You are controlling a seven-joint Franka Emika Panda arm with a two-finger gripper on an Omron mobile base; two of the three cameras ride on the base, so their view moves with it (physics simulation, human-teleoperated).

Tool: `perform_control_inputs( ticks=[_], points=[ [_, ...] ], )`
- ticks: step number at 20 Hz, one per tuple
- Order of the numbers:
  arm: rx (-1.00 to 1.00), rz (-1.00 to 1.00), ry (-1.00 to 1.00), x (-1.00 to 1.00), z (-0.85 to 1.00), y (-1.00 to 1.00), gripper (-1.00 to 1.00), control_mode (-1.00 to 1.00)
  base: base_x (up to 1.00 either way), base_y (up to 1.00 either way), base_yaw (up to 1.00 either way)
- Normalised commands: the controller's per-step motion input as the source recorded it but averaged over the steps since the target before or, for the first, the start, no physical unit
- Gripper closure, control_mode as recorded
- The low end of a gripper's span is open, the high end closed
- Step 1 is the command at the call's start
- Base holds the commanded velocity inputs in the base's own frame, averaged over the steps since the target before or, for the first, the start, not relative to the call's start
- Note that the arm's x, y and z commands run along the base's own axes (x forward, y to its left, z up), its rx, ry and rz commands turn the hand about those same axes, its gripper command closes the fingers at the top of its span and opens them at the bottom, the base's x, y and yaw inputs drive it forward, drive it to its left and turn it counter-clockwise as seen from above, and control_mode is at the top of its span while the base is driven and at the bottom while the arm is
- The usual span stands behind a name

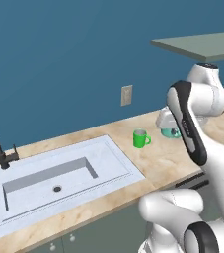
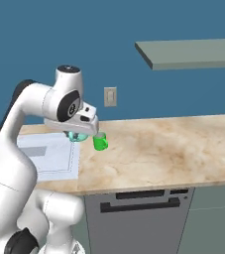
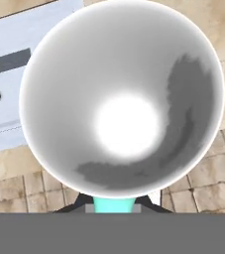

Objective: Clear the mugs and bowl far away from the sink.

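Note:
The translucent teal mug (image 1: pixel 172 132) hangs under my gripper (image 1: pixel 168 123), which is shut on it, close over the counter. Whether it touches the top I cannot tell. In the hand view the mug's pale grey inside (image 3: pixel 124 99) spreads wide, with a teal part of it between the jaws at my gripper (image 3: pixel 113 209). The bright green mug (image 1: pixel 141 139) stands upright on the counter just beside the teal mug (image 2: pixel 76 136) and the gripper (image 2: pixel 80 132). The sink (image 1: pixel 103 153) with its black faucet (image 1: pixel 0 152) lies to the left. The bowl is out of view.
A marble-look counter (image 2: pixel 158 149) runs far to the right of the green mug (image 2: pixel 100 142). A grey shelf (image 2: pixel 188 53) hangs above it and a wall socket (image 2: pixel 110 96) sits behind. A dishwasher front (image 2: pixel 139 218) is below the counter edge.

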Motion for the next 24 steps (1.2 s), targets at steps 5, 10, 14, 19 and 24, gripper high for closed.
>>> perform_control_inputs(
  ticks=[5, 10, 14, 19, 24],
  points=[
    [-0.01, 0.06, -0.18, -0.69, 0.42, 0.19, 1.0, -1.0, 0.0, 0.0, 0.0],
    [-0.08, -0.09, -0.26, -0.4, 0.52, 0.2, 1.0, -1.0, 0.0, 0.0, 0.0],
    [-0.02, -0.08, -0.17, -0.13, 0.41, 0.08, 1.0, -1.0, 0.0, 0.0, 0.0],
    [-0.01, -0.07, -0.16, -0.04, 0.15, 0.0, 1.0, 1.0, 0.0, 0.0, -0.04],
    [0.0, 0.0, 0.0, 0.0, 0.0, 0.0, 1.0, 1.0, -0.02, -0.14, -0.65]
  ],
)
